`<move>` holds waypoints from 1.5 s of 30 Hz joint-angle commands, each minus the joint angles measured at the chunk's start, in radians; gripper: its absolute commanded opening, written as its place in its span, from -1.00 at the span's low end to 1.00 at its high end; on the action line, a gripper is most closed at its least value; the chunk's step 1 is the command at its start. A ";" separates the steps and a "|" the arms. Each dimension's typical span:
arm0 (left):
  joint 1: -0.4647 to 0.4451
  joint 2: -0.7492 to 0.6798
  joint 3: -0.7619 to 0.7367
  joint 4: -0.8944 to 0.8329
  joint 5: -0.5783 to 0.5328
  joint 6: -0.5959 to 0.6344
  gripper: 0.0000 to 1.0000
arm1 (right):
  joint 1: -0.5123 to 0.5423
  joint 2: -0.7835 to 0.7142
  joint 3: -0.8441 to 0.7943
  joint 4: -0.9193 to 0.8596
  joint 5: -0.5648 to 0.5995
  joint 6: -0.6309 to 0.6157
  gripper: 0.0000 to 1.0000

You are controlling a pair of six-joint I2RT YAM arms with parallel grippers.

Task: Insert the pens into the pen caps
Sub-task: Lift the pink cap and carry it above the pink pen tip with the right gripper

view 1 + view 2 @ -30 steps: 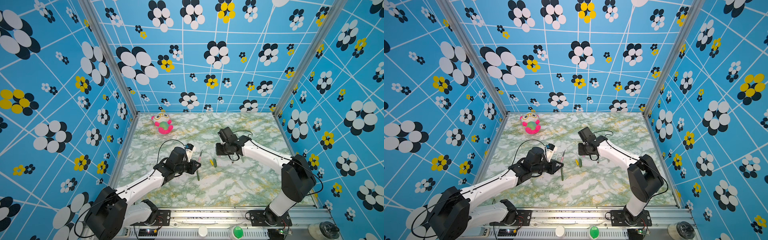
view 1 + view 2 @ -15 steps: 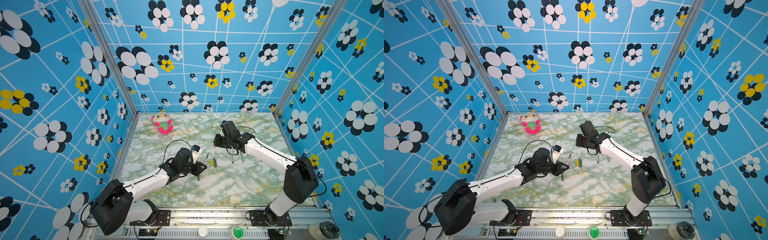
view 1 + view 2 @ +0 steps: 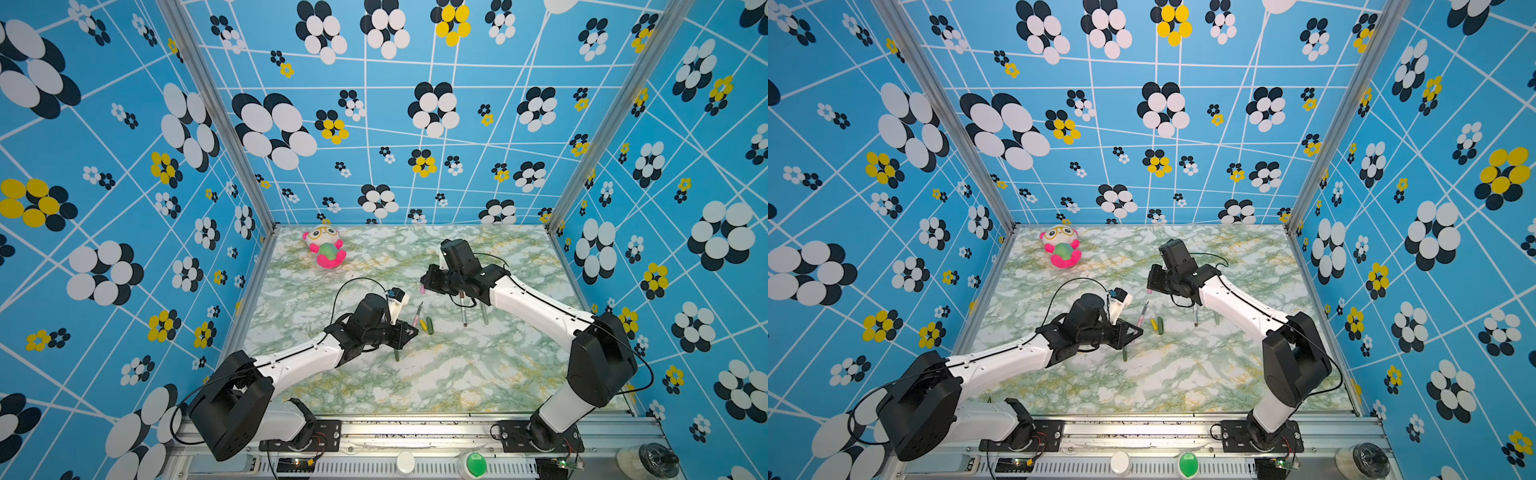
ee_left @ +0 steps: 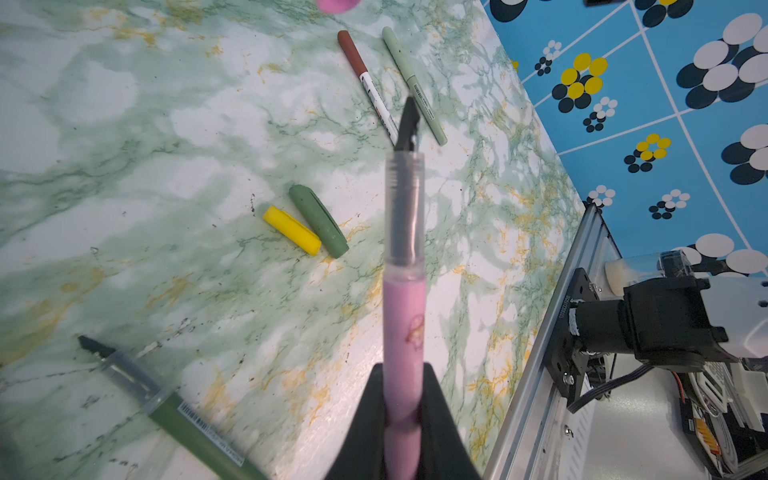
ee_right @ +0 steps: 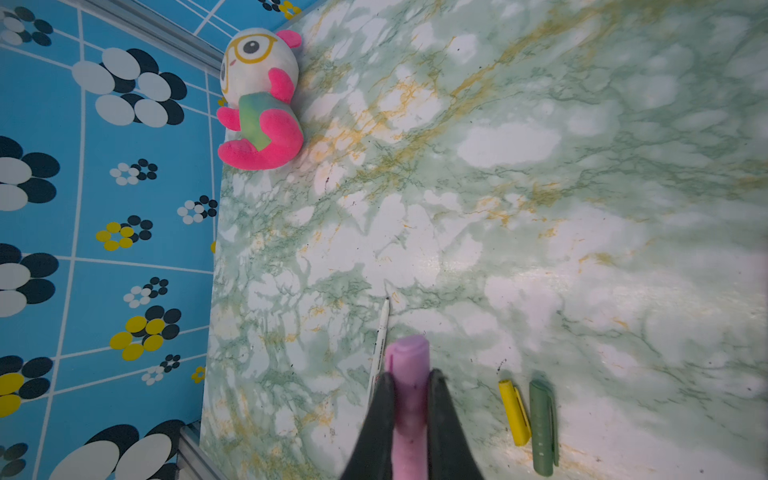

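Surface: marble-print table (image 3: 436,374), green and white with yellow veins; dark specks show in the wrist views
Room: blue walls (image 3: 374,104) with white lines and black, white and yellow flowers; aluminium posts (image 3: 216,116) at the far corners
Far left corner: plush toy (image 3: 325,249) lying on the table
Left gripper (image 4: 403,374): clenched on the pink pen (image 4: 403,316); tip uncapped
Right gripper (image 5: 411,376): clenched on the pink cap (image 5: 407,353)
Mid-table: yellow cap (image 4: 292,230) and dark green cap (image 4: 318,220) side by side; dark green pen (image 4: 174,415) nearby, uncapped
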State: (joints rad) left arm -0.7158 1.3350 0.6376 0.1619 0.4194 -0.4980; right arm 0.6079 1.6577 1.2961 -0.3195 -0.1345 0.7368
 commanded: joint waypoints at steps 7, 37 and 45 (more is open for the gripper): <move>-0.007 0.007 0.023 0.017 -0.040 -0.010 -1.00 | -0.003 -0.039 -0.026 0.034 -0.039 0.034 -0.81; -0.005 0.020 0.018 0.042 -0.081 -0.028 -1.00 | 0.016 -0.036 -0.051 0.069 -0.071 0.070 -0.81; -0.003 0.010 0.007 0.050 -0.105 -0.035 -1.00 | 0.027 -0.045 -0.055 0.071 -0.073 0.078 -0.81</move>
State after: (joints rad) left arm -0.7158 1.3411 0.6376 0.1883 0.3355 -0.5182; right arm 0.6262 1.6386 1.2514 -0.2714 -0.1967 0.8017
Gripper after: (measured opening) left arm 0.140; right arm 0.125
